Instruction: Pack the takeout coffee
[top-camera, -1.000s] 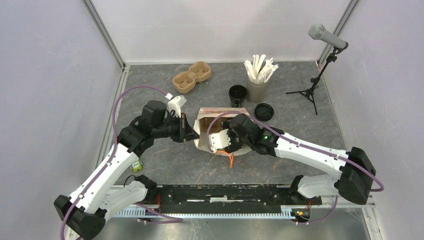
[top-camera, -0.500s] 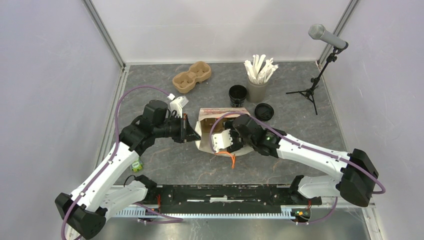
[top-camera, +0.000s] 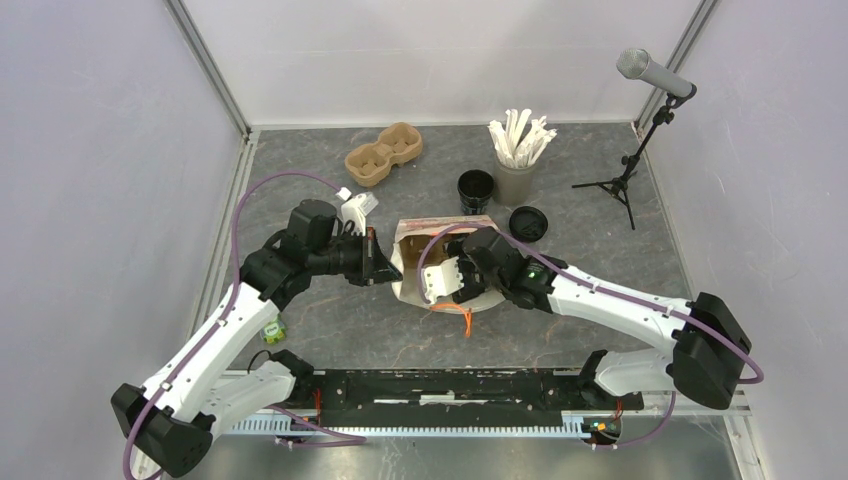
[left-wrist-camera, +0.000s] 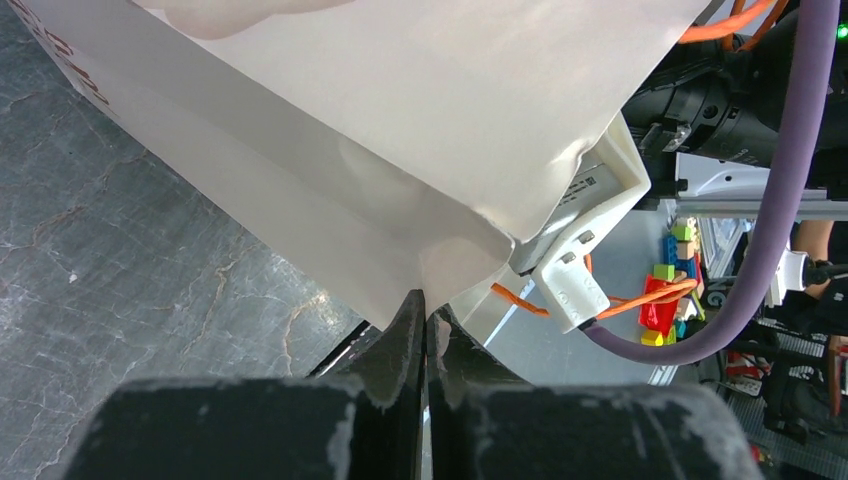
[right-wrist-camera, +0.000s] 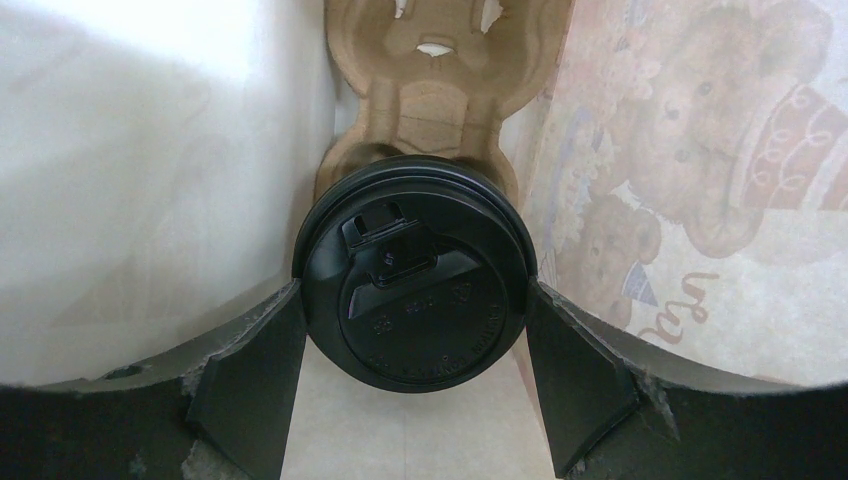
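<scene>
Black lidded cup (right-wrist-camera: 420, 250) inside the paper bag (right-wrist-camera: 150, 150), over a pulp carrier (right-wrist-camera: 440, 90); right gripper (right-wrist-camera: 415, 305) jaws clamp its lid; left gripper (left-wrist-camera: 425, 308) jaws closed, pinching the bag's outer corner.

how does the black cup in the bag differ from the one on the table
The bagged cup has its lid on; the table cup is open. The bagged cup sits in a pulp carrier, gripped by the right hand; the table cup stands untouched. Both are black.
</scene>
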